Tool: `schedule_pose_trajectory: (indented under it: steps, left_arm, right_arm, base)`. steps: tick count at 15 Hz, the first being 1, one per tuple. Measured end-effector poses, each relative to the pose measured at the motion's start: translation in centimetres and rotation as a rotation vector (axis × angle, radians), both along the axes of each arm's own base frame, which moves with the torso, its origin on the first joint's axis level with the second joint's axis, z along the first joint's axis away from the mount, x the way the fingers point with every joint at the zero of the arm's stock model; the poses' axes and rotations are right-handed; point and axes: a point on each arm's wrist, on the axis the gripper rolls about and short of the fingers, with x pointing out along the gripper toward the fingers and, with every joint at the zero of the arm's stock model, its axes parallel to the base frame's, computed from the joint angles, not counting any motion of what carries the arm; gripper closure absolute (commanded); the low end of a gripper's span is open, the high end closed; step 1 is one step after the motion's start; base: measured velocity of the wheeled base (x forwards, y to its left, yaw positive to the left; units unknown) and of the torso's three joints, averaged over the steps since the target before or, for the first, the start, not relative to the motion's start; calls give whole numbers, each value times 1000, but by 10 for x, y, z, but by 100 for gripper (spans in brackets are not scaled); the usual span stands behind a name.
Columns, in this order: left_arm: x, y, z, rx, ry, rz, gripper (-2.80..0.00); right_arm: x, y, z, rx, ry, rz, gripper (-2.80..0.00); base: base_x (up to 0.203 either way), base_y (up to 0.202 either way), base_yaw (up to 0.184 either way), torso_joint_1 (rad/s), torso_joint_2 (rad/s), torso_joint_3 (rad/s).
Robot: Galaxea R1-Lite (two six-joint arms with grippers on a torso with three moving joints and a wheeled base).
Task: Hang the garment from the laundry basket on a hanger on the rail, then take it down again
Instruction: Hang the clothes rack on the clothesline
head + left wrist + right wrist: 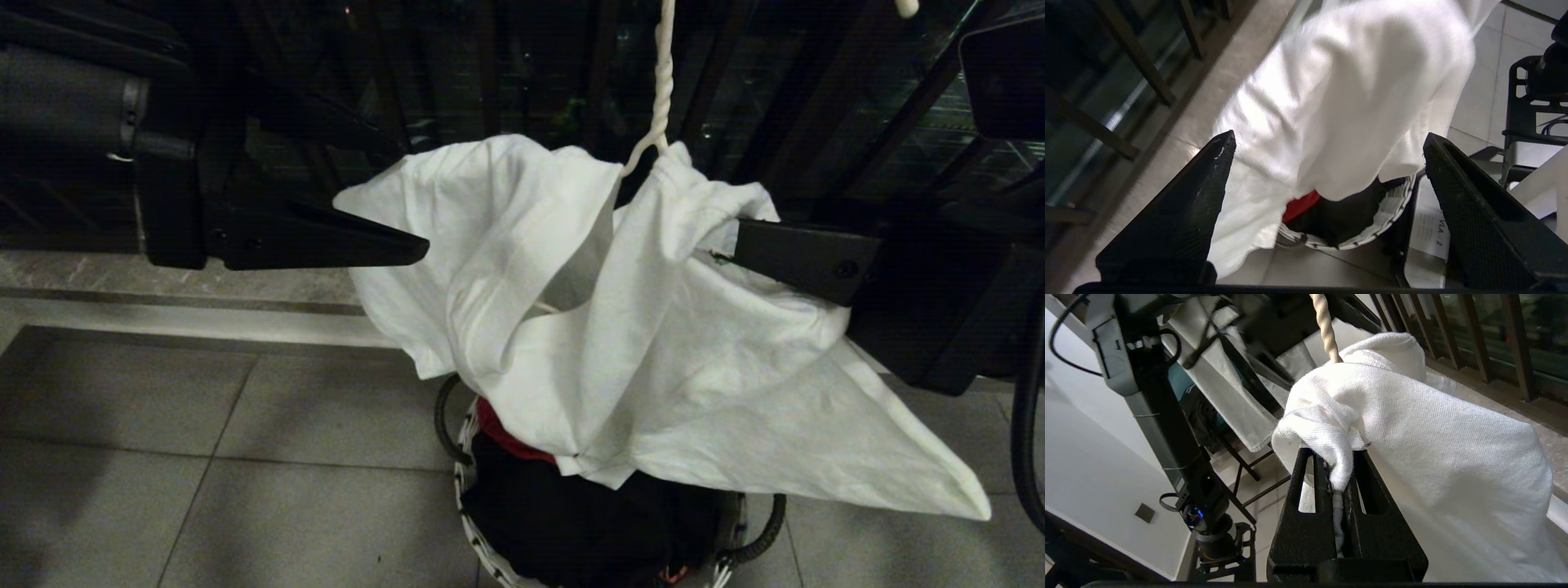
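The white garment (645,351) hangs bunched on the hanger, whose twisted white wire neck (663,82) rises out of the top of the head view. My right gripper (735,241) comes in from the right and is shut on a fold of the garment (1412,428) just below the hanger neck (1325,326); cloth shows pinched between its fingers (1310,473). My left gripper (408,200) stands wide open at the garment's left side, holding nothing, the cloth (1339,94) hanging just beyond its tips. The laundry basket (467,490) sits on the floor below. The rail is out of view.
A red cloth (504,431) and dark clothes (588,514) lie in the basket (1392,212). Dark balcony railing bars (490,65) stand behind the garment. A black stand (1527,106) and a labelled sheet (1433,228) are beside the basket. Grey tiled floor (204,425) lies to the left.
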Motion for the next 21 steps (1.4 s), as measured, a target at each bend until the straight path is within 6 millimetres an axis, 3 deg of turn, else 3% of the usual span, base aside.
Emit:
schedule_pose_trajectory:
  steps: [5,21]
  left_arm:
    - [-6,-1,4,-9,-22,-18,-280]
    - [56,-53,-15,49,-45,-142,-280]
  right_arm:
    - [0,0,-1,-3,5,4,0]
    - [0,0,-1,-2,3,4,0]
  base:
    - [0,0,0,0,0,0]
    - [0,0,0,0,0,0]
